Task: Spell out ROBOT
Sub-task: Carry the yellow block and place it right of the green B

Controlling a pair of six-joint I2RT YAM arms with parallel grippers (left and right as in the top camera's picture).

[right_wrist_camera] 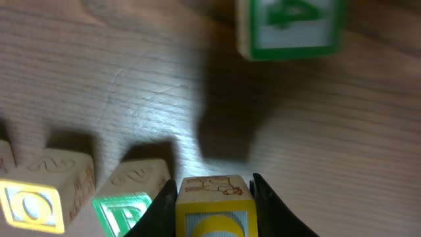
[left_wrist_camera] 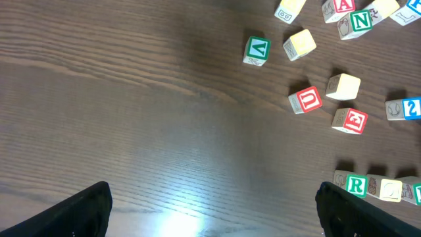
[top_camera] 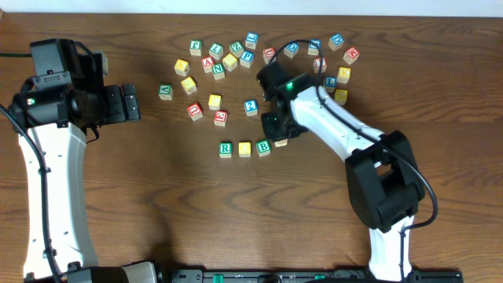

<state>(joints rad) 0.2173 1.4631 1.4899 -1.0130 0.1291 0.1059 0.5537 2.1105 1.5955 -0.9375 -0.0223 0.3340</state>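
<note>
A row stands mid-table: green-bordered R cube point(top_camera: 225, 148), yellow-faced cube point(top_camera: 244, 148), green-bordered B cube point(top_camera: 263, 146). My right gripper point(top_camera: 278, 134) is low at the row's right end, shut on a second yellow-faced cube point(top_camera: 281, 142). In the right wrist view that cube point(right_wrist_camera: 215, 209) fills the gap between both black fingers, just right of the B cube point(right_wrist_camera: 125, 210) and the first yellow cube point(right_wrist_camera: 29, 205). My left gripper point(top_camera: 130, 102) hangs open far to the left; its wrist view shows wide-apart fingers point(left_wrist_camera: 79, 214) over bare wood, with the R cube point(left_wrist_camera: 356, 185) at the right edge.
Many loose letter cubes lie scattered behind the row, among them a green V cube point(top_camera: 165, 91), a red U cube point(top_camera: 195, 111), a red E cube point(top_camera: 220, 118) and a blue 2 cube point(top_camera: 251, 107). A green 4 cube point(right_wrist_camera: 289, 26) lies beyond the right gripper.
</note>
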